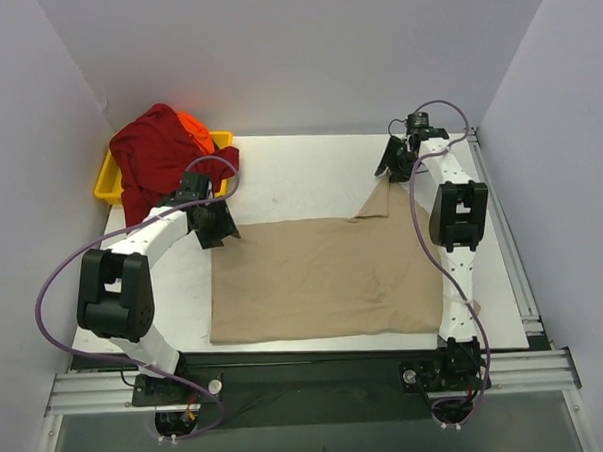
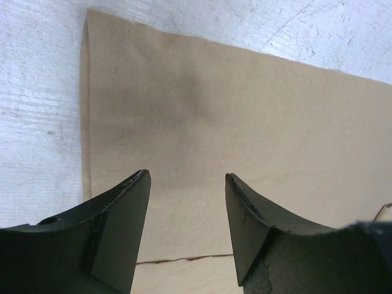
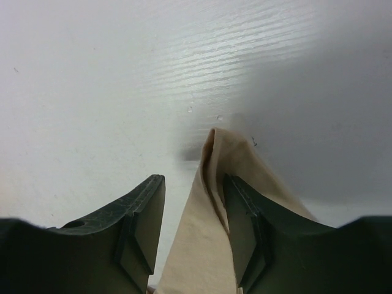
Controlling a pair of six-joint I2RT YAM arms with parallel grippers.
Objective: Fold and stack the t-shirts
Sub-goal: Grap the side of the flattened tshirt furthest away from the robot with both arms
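The tan t-shirt (image 1: 324,275) lies spread flat on the white table. One corner of it (image 1: 375,201) stretches towards the far right. My left gripper (image 1: 218,230) hovers over the shirt's far left corner, open and empty; the left wrist view shows the tan cloth (image 2: 245,110) below the left gripper (image 2: 187,176). My right gripper (image 1: 392,162) is at the tip of the stretched corner. In the right wrist view its jaws (image 3: 193,177) stand apart, with a fold of tan cloth (image 3: 202,245) between them, lying against the right finger. The dark red shirt (image 1: 153,157) and the orange shirt (image 1: 195,131) are piled at the far left.
A yellow plastic tray (image 1: 109,182) sits at the table's far left corner under the red and orange shirts. White walls close in the table on the left, back and right. A metal rail (image 1: 288,382) runs along the near edge.
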